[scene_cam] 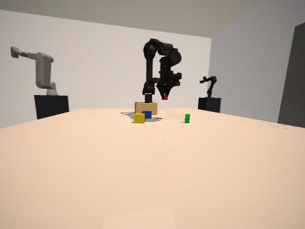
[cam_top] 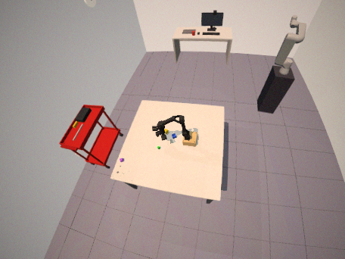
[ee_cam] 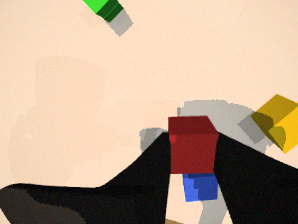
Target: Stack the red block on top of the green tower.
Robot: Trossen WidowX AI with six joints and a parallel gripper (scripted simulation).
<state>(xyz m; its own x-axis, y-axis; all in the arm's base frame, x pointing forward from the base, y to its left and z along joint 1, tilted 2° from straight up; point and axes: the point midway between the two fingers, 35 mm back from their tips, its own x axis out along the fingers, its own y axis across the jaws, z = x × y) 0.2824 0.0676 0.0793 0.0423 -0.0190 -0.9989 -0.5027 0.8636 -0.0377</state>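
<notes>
The red block (scene_cam: 164,98) (ee_cam: 193,150) is held between the fingertips, in the air well above the table. My gripper (scene_cam: 164,96) (ee_cam: 188,137) is shut on it and points down. The green tower (cam_top: 159,148) (scene_cam: 187,118) (ee_cam: 106,8) stands upright on the table, two small blocks high, to the right of my gripper in the exterior view and at the top left in the wrist view. The red block is higher than the tower's top and apart from it. In the top view the red block cannot be made out.
A blue block (cam_top: 174,135) (scene_cam: 146,114) (ee_cam: 201,188) and a yellow block (cam_top: 166,131) (scene_cam: 139,118) (ee_cam: 289,130) are on the table near the arm. The arm's base stands on a wooden box (cam_top: 190,142) (scene_cam: 140,108). A purple block (cam_top: 122,160) lies near the table's left edge in the top view.
</notes>
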